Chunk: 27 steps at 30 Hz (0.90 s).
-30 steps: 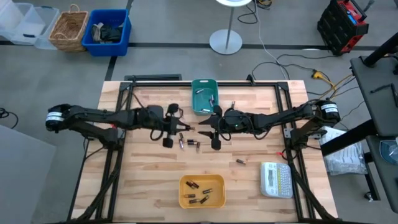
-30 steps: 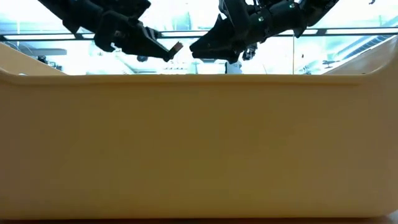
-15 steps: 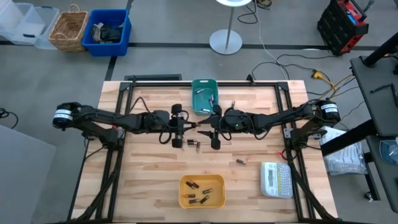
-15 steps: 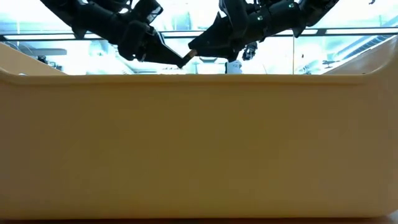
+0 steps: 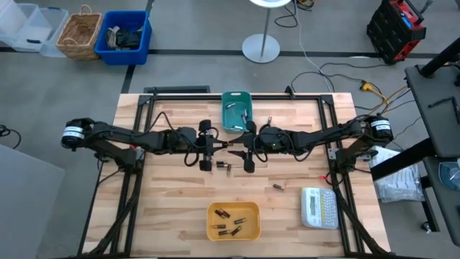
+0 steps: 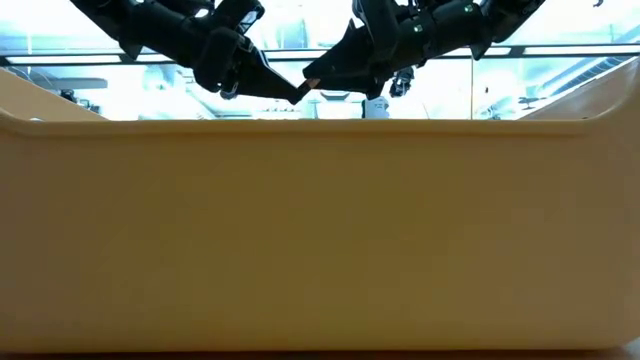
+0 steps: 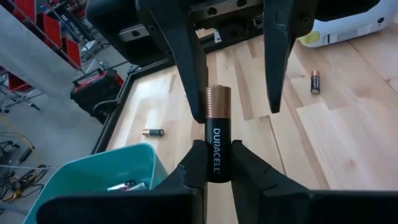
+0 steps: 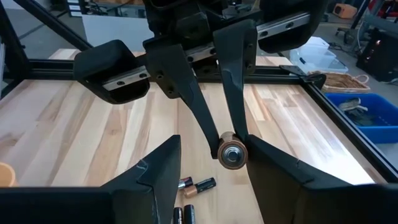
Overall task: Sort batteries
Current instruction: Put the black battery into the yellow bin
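One battery (image 7: 217, 143) clenched in left gripper (image 7: 214, 163) above mid-desk (image 5: 158, 208), long axis aimed straight into gap of released right gripper (image 8: 211, 163) opposite, copper tip already between those spread fingers (image 7: 179, 56), handover likely next.

- We see a grey floor (image 5: 65, 93) all around the light wooden table (image 5: 165, 208).
- A woven brown basket (image 5: 79, 32) sits next to a blue plastic bin (image 5: 144, 32) and a clear plastic box (image 5: 25, 25).
- A round white lamp base (image 5: 261, 48) stands behind the table.
- A red and black tool case (image 5: 397, 27) sits in the corner.
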Tool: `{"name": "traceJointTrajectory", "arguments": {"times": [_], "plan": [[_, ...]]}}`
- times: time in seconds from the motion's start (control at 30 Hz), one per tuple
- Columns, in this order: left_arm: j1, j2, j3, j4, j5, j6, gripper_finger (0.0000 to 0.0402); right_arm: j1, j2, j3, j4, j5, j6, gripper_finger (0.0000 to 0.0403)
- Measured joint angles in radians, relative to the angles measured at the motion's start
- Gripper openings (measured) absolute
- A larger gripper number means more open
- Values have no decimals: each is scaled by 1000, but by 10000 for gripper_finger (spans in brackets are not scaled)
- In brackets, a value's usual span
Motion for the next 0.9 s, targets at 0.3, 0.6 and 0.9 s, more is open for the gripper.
{"name": "traceJointTrajectory", "arguments": {"times": [0.3,0.6,0.9], "plan": [[-17,5,0,-1,0,0,22,0,0,0,-5,26,0,124],[-18,5,0,-2,-2,-3,22,1,0,0,-23,59,-16,52],[-18,5,0,-9,1,-11,86,0,0,0,-26,58,-23,39]]}}
